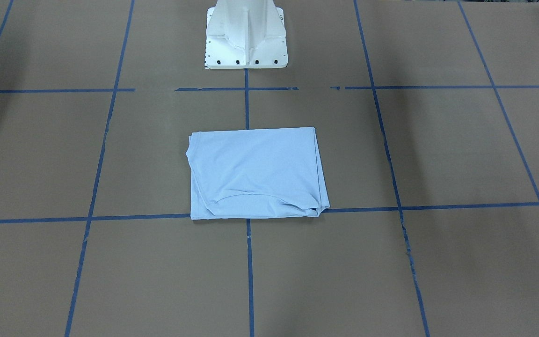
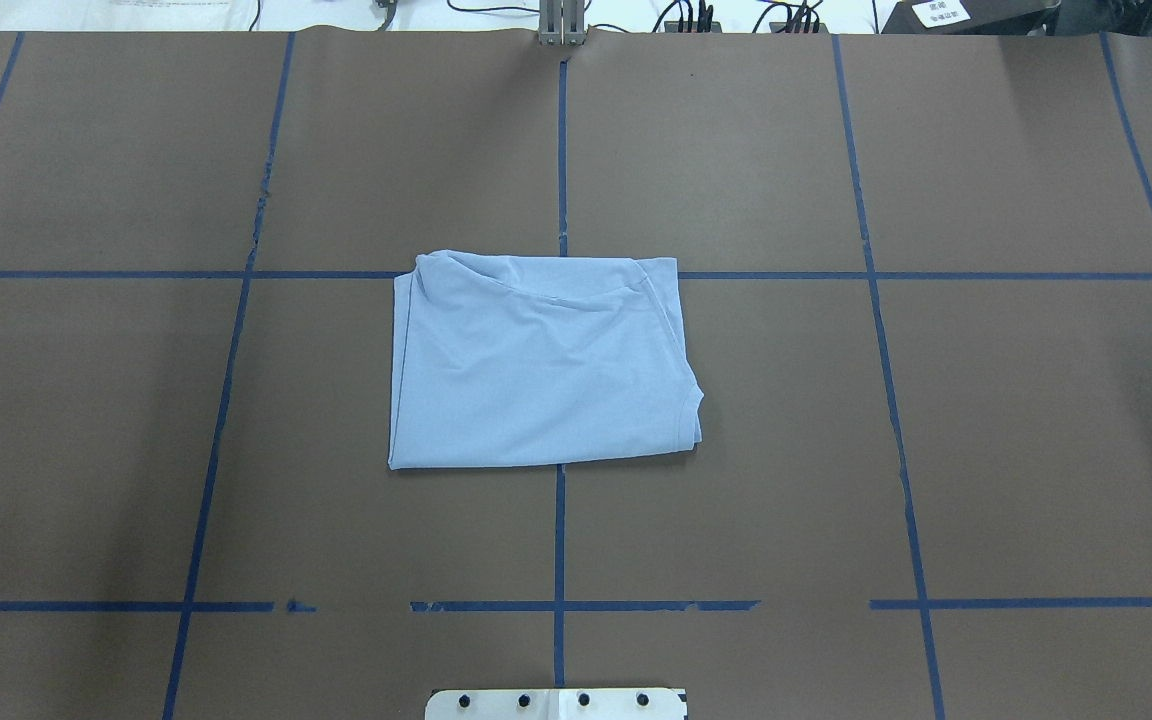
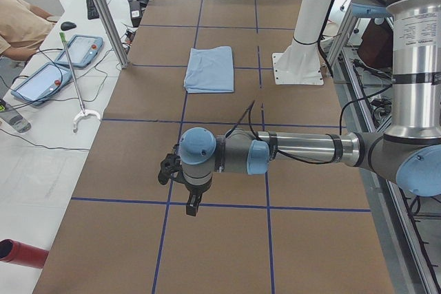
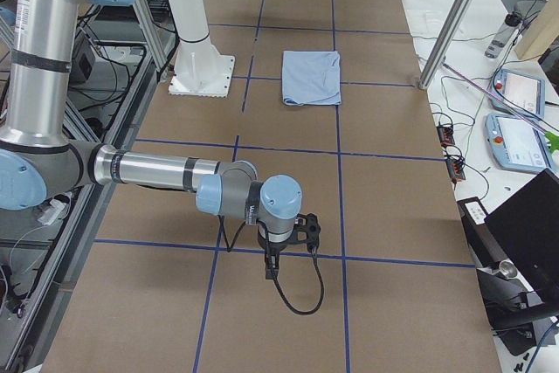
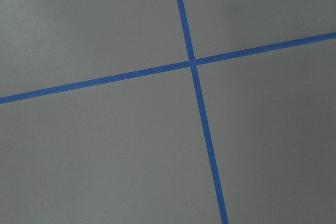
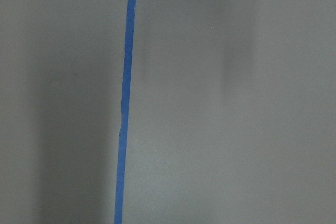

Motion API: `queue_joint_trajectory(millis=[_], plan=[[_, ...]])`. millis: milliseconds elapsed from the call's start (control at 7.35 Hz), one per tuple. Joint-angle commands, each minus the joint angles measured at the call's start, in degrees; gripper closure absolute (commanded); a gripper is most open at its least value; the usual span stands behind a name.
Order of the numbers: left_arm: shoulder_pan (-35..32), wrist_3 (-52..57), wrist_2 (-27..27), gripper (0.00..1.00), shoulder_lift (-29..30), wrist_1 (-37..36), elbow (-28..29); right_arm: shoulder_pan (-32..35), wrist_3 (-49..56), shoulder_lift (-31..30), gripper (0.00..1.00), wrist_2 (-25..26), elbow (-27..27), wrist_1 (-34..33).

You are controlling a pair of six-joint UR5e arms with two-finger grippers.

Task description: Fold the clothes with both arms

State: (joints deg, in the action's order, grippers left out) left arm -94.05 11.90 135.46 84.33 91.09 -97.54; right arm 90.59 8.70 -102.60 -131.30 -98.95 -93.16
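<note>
Folded light blue T-shirt [image 2: 536, 365] at centre of brown table [image 2: 1016, 450], long axis end-to-end. Left claw [image 3: 192, 208] and right claw [image 4: 271, 271] sit well apart from it toward opposite ends. Can't tell whether either is wide or narrow.

Bare table [image 2: 1016, 420] is lying open all round the folded T-shirt [image 2: 536, 365] — only the white pedestal base [image 1: 246, 47] is standing near it; the left arm [image 3: 303, 148] and right arm [image 4: 157, 168] are hanging well apart from it.

No text was legible. A white label [image 2: 939, 13] on a dark box [image 2: 1011, 12] at the far edge of the surface [image 2: 1036, 400] bore print too small to read. The fine lettering on the left arm [image 3: 414, 32] was also too small.
</note>
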Motion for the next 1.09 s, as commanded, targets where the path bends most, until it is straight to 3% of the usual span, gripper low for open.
queue_joint_trajectory(millis=[0, 952], plan=[[0.0, 0.1, 0.0, 0.00, -0.1, 0.0, 0.1, 0.0, 0.0, 0.0, 0.00, 0.0, 0.1, 0.0], [0.0, 0.3, 0.1, 0.00, 0.0, 0.1, 0.2, 0.2, 0.8, -0.2, 0.00, 0.6, -1.9, 1.1]])
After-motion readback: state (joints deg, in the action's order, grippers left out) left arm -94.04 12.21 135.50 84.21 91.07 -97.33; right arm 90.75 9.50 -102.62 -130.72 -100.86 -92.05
